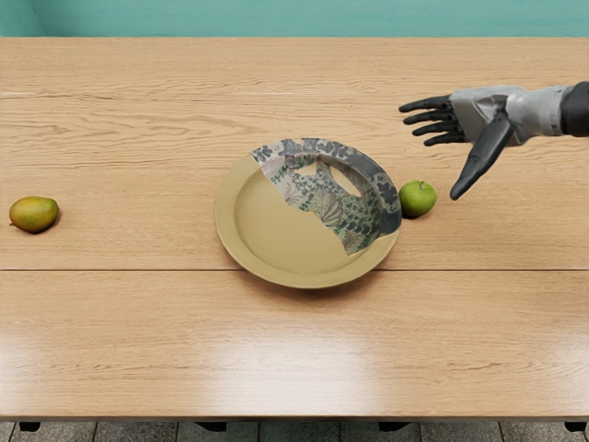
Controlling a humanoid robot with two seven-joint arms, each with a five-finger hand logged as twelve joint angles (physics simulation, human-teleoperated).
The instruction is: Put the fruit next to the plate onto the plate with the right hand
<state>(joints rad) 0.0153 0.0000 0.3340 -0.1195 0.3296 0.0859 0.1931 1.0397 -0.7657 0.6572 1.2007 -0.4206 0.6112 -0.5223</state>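
Wooden table [294, 350] nearest the camera, only grain and glare along the front strip.

Left to right:
- Mango [34, 214], yellow-green, far left and well apart from the plate. Not the target.
- Tan plate [267, 226] at centre, with a floral patterned patch over its right and rear part. No fruit on it.
- Green apple [417, 198] on the table just beside the plate's right rim. Can't tell whether it touches the rim. It's the fruit next to the plate, so it's the target.
- Right hand [465, 124] comes in from the right edge and sits up-picture and right of the apple. Fingers are spread and point left, thumb [479, 161] angles down toward the apple. It's wide open, holds nothing and has no contact with the apple.

Step, as I read it: approach / pre-grasp. No grasp or transfer yet.

Next move calls for:
- Bring the hand down onto the apple with the thumb on one side and the fingers on the other, then close.
- Wrap rather than pinch. The apple is round and smooth, so a glancing touch could roll it, maybe against the rim.
- Lift clear of the rim, make a short move left and set it on the plate's flat centre.

Counts: plate 1, apple 1, mango 1 (2 fruit in total), hand in view 1. Left arm not in view.
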